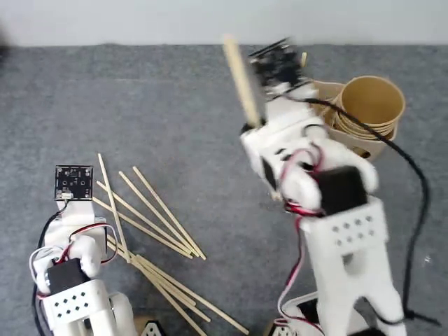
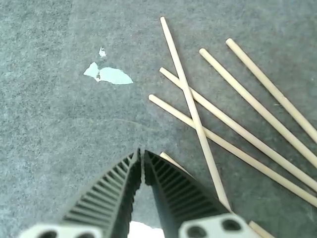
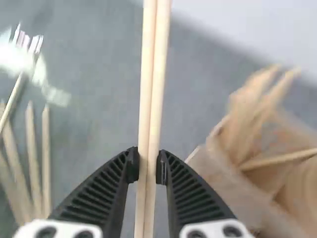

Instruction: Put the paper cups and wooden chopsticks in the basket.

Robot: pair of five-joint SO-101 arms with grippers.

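My right gripper (image 3: 147, 166) is shut on two wooden chopsticks (image 3: 152, 74) held side by side. In the high view those chopsticks (image 1: 241, 77) stick up at a slant, just left of the basket (image 1: 329, 94). The basket holds stacked paper cups (image 1: 371, 105) and shows beside the held sticks in the right wrist view as well (image 3: 252, 153). Several loose chopsticks (image 1: 150, 224) lie fanned on the grey mat beside my left arm (image 1: 73, 231). My left gripper (image 2: 141, 154) is shut on nothing, low over the mat, with the nearest loose chopsticks (image 2: 198, 124) close beside it.
The grey mat (image 1: 161, 105) covers the table to a white strip at the far edge. A small white scrap (image 2: 110, 74) lies on the mat ahead of the left gripper. A black cable (image 1: 416, 189) loops down past the right arm.
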